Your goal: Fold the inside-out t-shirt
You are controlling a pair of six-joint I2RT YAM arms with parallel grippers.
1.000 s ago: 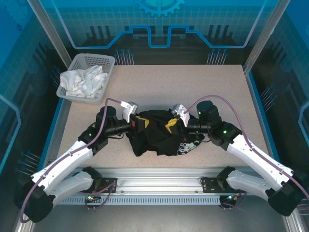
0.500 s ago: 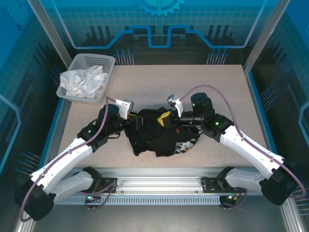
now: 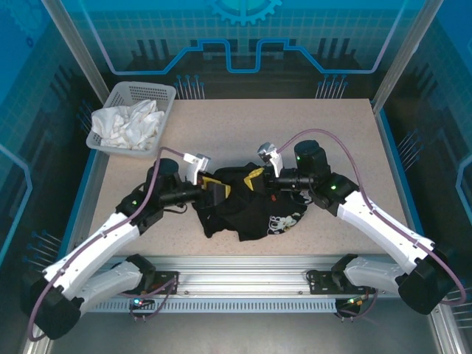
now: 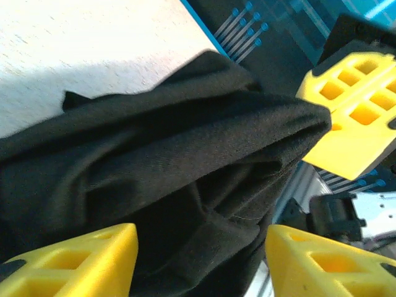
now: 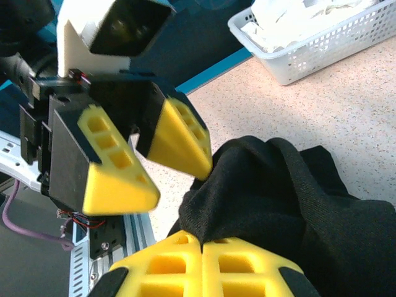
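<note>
Crumpled shirt between my two grippers

The shirt (image 3: 247,214) lies bunched on the table (image 3: 310,125), toward its near edge. My right gripper (image 3: 256,179) is closed, pinching a raised fold. My left gripper (image 3: 215,189) has its fingers spread, one touching that fold.

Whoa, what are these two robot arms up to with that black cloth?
They are working on folding a black t-shirt that lies bunched in the middle of the table. The right gripper is shut on a fold along the shirt's far edge. The left gripper faces it with its jaws open, close to that same fold and gripping nothing. The shirt is crumpled, not yet folded. A basket of white cloth sits at the far left corner.
</note>
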